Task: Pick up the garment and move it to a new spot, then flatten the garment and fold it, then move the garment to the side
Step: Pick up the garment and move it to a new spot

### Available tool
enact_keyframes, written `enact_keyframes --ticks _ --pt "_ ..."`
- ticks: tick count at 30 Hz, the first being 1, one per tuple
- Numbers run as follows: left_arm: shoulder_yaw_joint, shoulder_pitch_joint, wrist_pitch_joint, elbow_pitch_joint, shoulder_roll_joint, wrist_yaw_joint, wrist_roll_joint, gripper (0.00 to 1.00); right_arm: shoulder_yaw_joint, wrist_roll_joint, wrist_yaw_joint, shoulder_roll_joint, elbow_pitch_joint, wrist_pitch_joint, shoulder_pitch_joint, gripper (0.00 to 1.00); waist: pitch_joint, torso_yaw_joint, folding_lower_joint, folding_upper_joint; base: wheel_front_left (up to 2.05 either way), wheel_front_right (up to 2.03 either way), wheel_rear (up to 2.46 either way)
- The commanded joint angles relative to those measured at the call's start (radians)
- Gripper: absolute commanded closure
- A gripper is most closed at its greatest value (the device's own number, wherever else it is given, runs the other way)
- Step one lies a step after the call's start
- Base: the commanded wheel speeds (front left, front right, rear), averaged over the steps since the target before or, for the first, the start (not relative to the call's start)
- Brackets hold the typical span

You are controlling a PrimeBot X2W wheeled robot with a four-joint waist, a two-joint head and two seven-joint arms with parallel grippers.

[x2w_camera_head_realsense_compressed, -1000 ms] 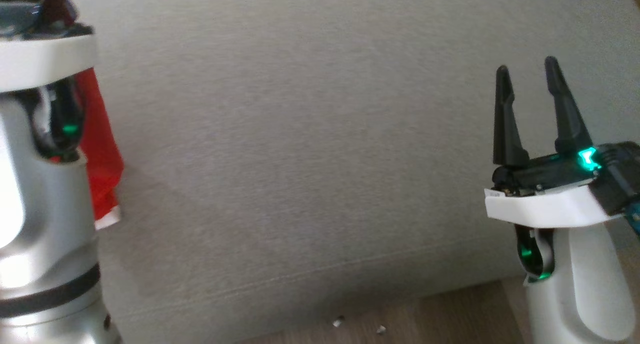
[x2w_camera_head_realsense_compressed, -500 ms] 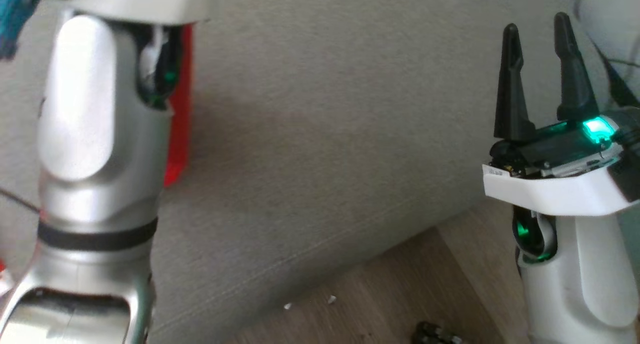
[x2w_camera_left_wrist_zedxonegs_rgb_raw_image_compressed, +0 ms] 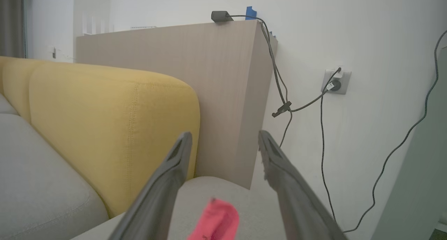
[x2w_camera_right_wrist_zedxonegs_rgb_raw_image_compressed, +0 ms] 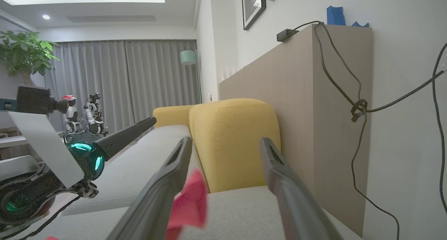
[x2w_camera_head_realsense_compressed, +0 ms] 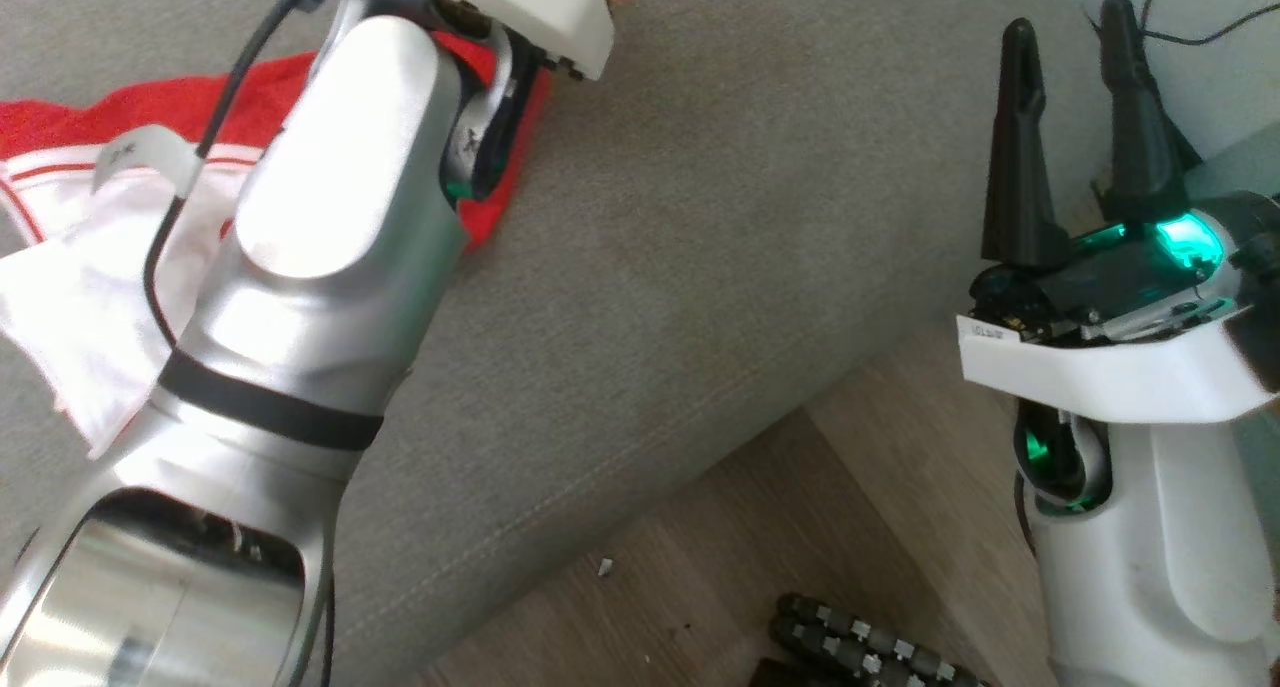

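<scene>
Item: red-and-white garment (x2w_camera_head_realsense_compressed: 90,257) | lies rumpled on grey sofa seat (x2w_camera_head_realsense_compressed: 700,217), robot's left, partly under the left forearm | left gripper (x2w_camera_left_wrist_zedxonegs_rgb_raw_image_compressed: 225,135): fingers wide apart, empty, probably leaving the cloth there | right gripper (x2w_camera_head_realsense_compressed: 1066,22): wide apart, empty, parked clear.

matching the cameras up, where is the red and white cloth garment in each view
head view: red and white cloth garment upper left, on the grey sofa seat.
left wrist view: garment, red tip at bottom centre.
right wrist view: garment, red tip at bottom, left of centre.
shared landmark: the grey sofa seat.
</scene>
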Motion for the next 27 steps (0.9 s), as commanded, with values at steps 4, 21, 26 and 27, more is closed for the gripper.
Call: enact_keyframes --ticks 4,21,26,27 --pt "0.009 -0.050 -0.005 -0.027 0.017 0.026 -0.014 0.00 -0.002 -0.011 0.007 0.007 -0.032 -0.004 -0.019 0.00 -0.006 0.057 -0.0001 0.0000 0.00 0.00 0.00" --pt "0.330 0.508 -0.005 -0.328 0.154 -0.014 0.036 0.00 -0.098 -0.204 0.007 0.007 0.063 -0.004 0.071 0.00 -0.175 0.446 -0.0001 0.0000 0.00 0.00 0.00" --pt "0.422 0.725 -0.005 -0.441 0.112 -0.022 0.032 0.00 -0.133 -0.229 0.007 0.007 0.102 -0.004 0.125 0.00 -0.217 0.521 -0.0001 0.0000 0.00 0.00 0.00" --pt "0.435 0.761 -0.005 -0.458 0.098 -0.026 0.035 0.00 -0.140 -0.231 0.007 0.007 0.107 -0.004 0.136 0.00 -0.226 0.534 -0.0001 0.0000 0.00 0.00 0.00"
